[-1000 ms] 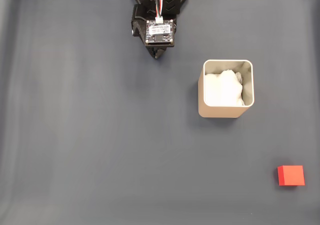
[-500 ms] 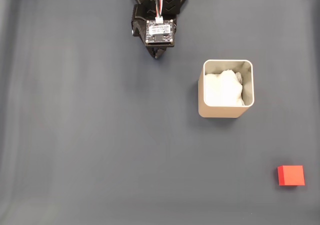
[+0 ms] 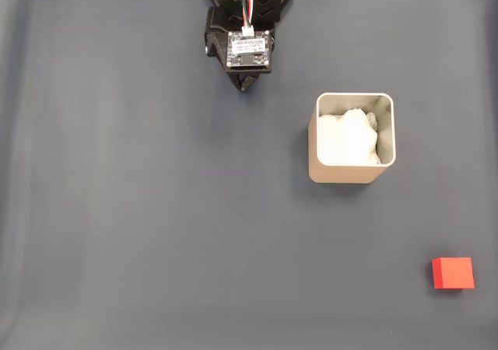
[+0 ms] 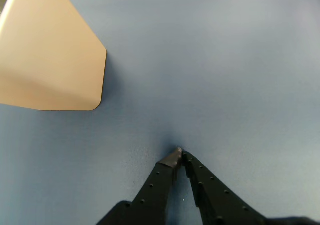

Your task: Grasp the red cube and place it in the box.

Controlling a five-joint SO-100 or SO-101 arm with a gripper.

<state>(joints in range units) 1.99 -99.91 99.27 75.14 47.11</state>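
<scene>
Red cube [image 3: 453, 273] sits far from your fingers [image 4: 179, 154], pinched together and empty at the worktop's [image 3: 156, 210] top edge; box [image 3: 352, 175] lies between, so skirt it.

Red cube [image 3: 453, 273] lower-right of box [image 3: 352, 177]

Dark grey table [image 3: 140, 210], beige box [image 3: 350, 173], red cube [image 3: 453, 273]

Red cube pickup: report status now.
Gripper shut, empty, at the top of the fixed view. Red cube on the mat at bottom right, untouched. Box between them, on the straight path.
</scene>
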